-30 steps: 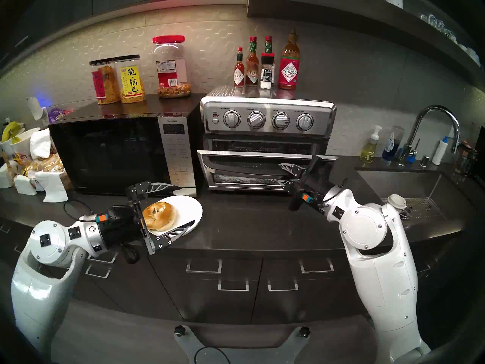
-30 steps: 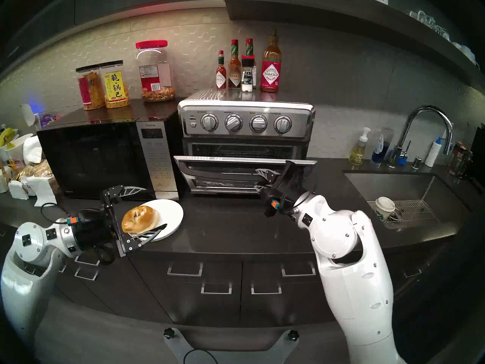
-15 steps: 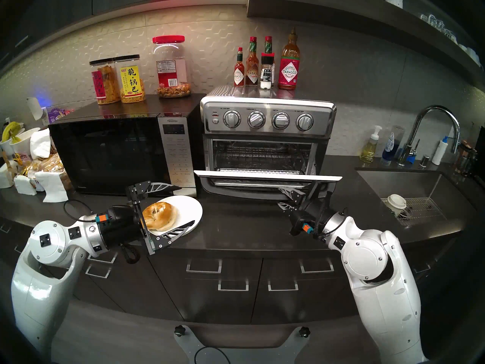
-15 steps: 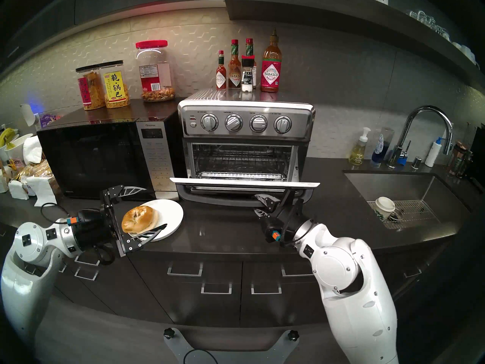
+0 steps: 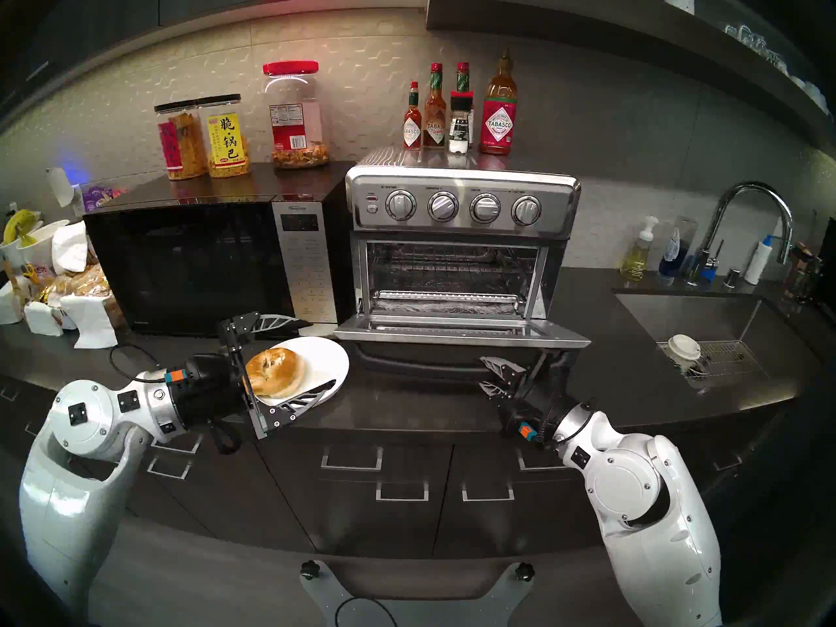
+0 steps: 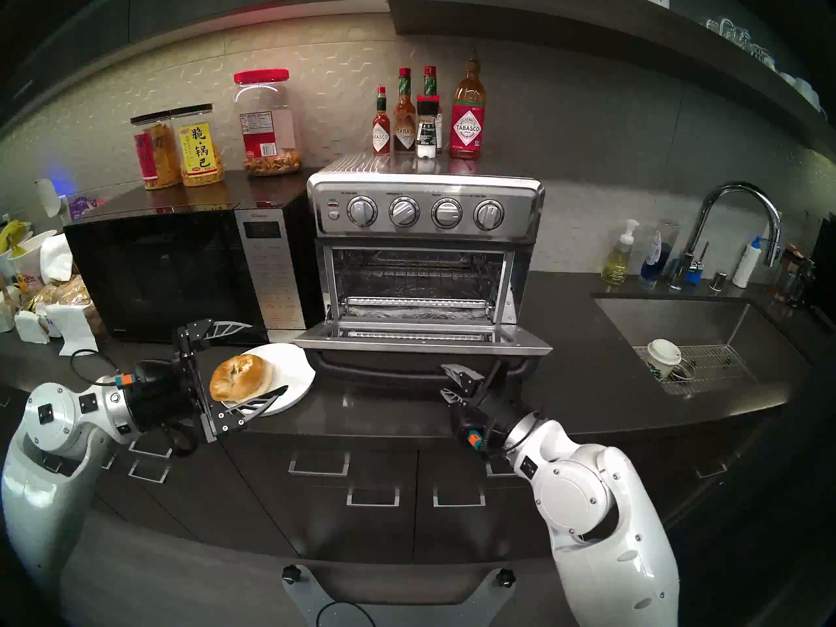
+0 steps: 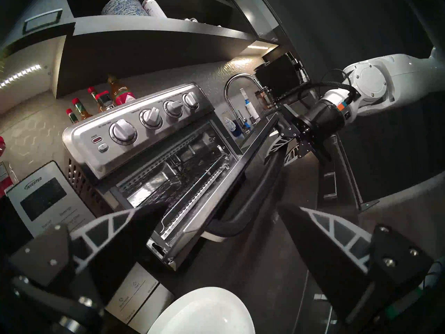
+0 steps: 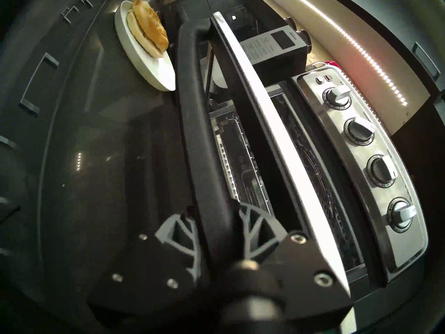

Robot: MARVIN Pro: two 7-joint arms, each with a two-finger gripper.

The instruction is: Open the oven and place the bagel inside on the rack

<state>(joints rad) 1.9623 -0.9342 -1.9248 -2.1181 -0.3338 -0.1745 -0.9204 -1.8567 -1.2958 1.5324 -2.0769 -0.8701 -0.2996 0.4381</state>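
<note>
The steel oven [image 5: 461, 205] stands with its glass door [image 5: 461, 333] dropped almost flat. Inside it the wire rack [image 5: 450, 271] shows above a foil-lined tray [image 5: 448, 301]. My right gripper [image 8: 216, 226] is shut on the door's black bar handle [image 8: 204, 145], near the handle's right end [image 5: 488, 375]. The bagel [image 5: 276, 372], two stacked halves, lies on a white plate [image 5: 337, 354] left of the oven. My left gripper [image 5: 321, 353] is open, above the bagel and plate, with the bagel not between its fingers. The left wrist view shows the plate [image 7: 204, 309] but not the bagel.
A black microwave [image 5: 190, 264] sits just left of the oven, with snack jars [image 5: 226, 137] on top. Sauce bottles [image 5: 497, 110] stand on the oven. At the right is a sink [image 5: 705, 314] with a paper cup [image 5: 683, 346] and a faucet [image 5: 751, 214].
My right gripper has pulled the door handle down and toward me, swinging the door from half shut to nearly flat. The left arm and the bagel have not moved.
</note>
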